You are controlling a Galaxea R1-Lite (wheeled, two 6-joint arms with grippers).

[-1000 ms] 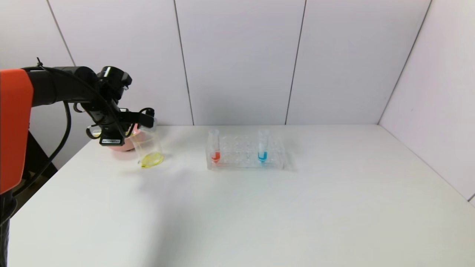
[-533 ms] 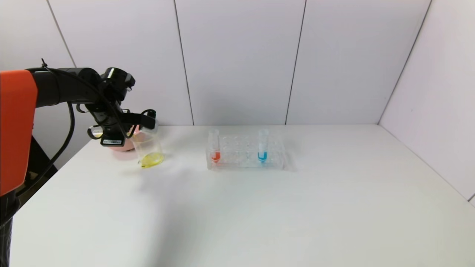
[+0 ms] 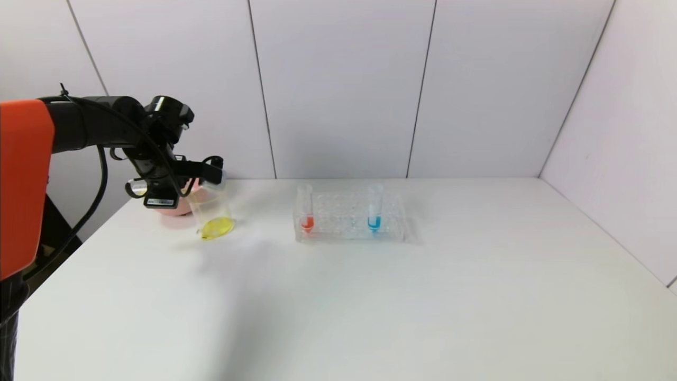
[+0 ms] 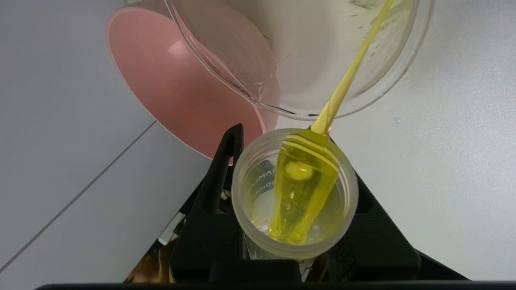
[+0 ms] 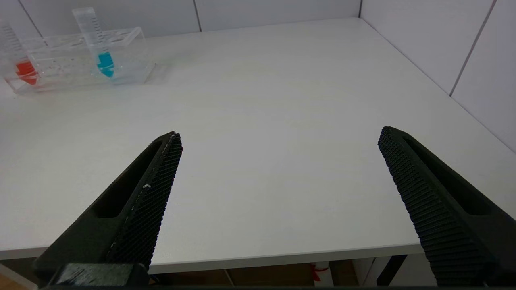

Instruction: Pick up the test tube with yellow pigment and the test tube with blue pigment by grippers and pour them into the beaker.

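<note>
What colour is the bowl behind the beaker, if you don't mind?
Pink. The bowl shows best in the left wrist view.

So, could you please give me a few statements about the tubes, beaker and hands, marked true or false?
1. The left hand holds the yellow tube tipped at the beaker. True.
2. The beaker holds blue liquid. False: yellow.
3. The blue tube stands in the rack. True.
4. The right hand grips the red tube. False: it is open and empty over the table.
5. A pink bowl sits by the beaker. True.
</note>
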